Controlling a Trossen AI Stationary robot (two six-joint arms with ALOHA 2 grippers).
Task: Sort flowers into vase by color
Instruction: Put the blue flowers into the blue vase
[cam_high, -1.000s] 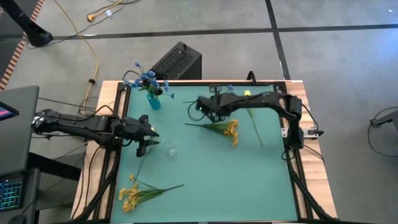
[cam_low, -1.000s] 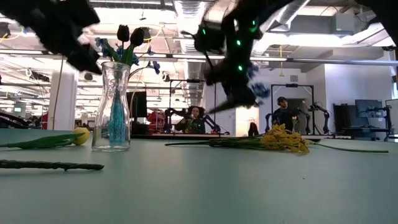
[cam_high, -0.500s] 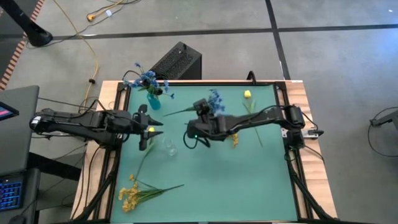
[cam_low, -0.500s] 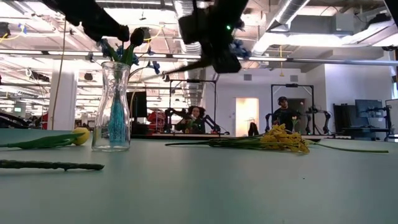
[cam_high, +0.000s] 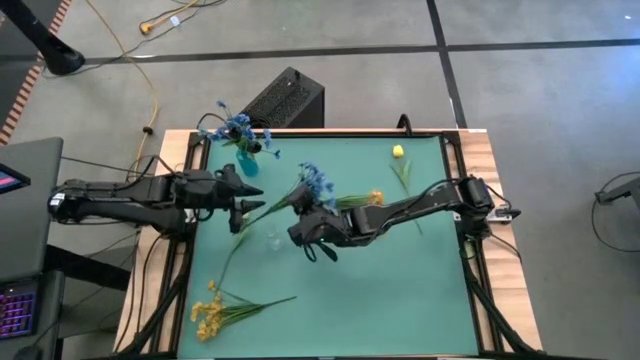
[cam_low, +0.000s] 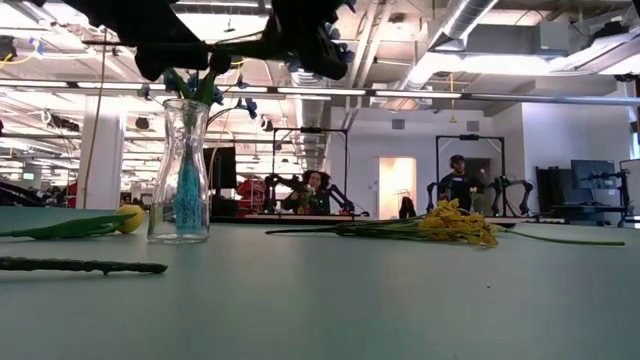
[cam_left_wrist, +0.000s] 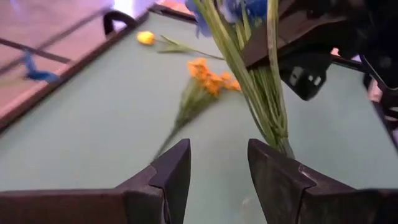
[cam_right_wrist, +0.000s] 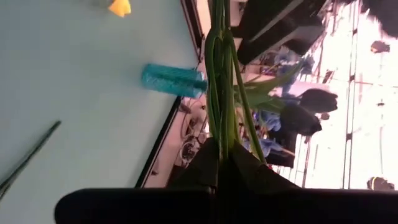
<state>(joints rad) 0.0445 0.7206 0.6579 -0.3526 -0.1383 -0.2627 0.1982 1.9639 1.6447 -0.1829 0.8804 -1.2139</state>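
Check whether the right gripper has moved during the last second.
Yes. The right gripper, shut on the blue flower spray, has swung from near the table's far edge leftward, toward the left gripper.

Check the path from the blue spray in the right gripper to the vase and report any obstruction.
The left gripper hangs open between the blue spray, shut in the right gripper, and the vase. Nothing else intervenes.

black box (cam_high: 284, 98) and yellow cable (cam_high: 152, 90) on the floor beyond the table (cam_high: 400, 300)

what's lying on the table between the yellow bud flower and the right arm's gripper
A yellow spray lies there, between the yellow bud and the right gripper, partly hidden by the arm, in the high view.
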